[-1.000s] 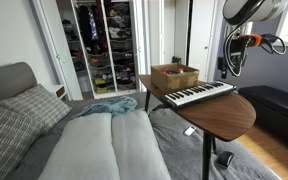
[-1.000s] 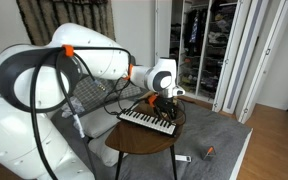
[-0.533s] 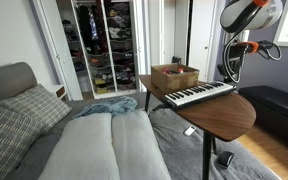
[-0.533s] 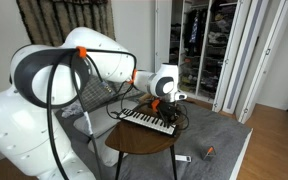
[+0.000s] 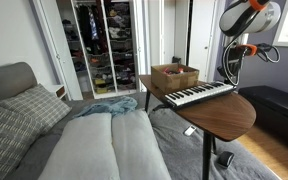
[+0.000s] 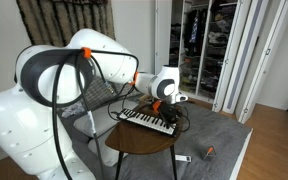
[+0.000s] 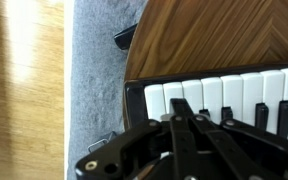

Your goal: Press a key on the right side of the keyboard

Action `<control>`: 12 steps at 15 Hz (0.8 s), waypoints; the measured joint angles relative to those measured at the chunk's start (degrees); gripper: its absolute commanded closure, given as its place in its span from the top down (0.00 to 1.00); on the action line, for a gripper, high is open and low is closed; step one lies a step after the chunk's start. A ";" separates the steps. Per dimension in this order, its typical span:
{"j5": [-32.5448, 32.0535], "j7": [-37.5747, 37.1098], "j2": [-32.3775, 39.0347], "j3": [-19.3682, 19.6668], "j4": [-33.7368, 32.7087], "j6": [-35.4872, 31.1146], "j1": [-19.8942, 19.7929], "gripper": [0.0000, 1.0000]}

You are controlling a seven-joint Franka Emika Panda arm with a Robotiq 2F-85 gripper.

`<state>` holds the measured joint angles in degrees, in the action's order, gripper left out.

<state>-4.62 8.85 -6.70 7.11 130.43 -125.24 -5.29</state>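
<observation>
The keyboard [image 5: 197, 94] lies across the round wooden table [image 5: 229, 118], a slim dark body with a row of white and black keys. In both exterior views my gripper [image 5: 231, 70] hovers above one end of the keyboard [image 6: 149, 121]. In the wrist view the gripper [image 7: 179, 104] is shut, its two black fingers pressed together with nothing between them. The tips point at the end white keys of the keyboard [image 7: 234, 92], close above them. Whether the tips touch a key cannot be told.
A brown cardboard box [image 5: 174, 76] stands on the table behind the keyboard. A bed with grey covers [image 5: 104, 145] lies beside the table, with an open closet [image 5: 104, 45] behind. Small items lie on the grey carpet [image 6: 209, 151]. The table edge [image 7: 134, 60] runs next to the keyboard's end.
The jaws have closed from open to fully shut. The arm's upper part shifted slightly, and the gripper stays over the same end of the keyboard.
</observation>
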 measured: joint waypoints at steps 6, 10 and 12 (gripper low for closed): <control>0.00 1.17 0.31 0.46 0.10 0.02 -0.21 0.00; 0.00 2.74 0.77 0.51 0.10 0.09 -0.35 0.00; 0.00 3.36 0.98 0.51 0.10 0.10 -0.35 0.00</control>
<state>-4.62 12.21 -5.72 7.62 130.53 -125.15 -5.65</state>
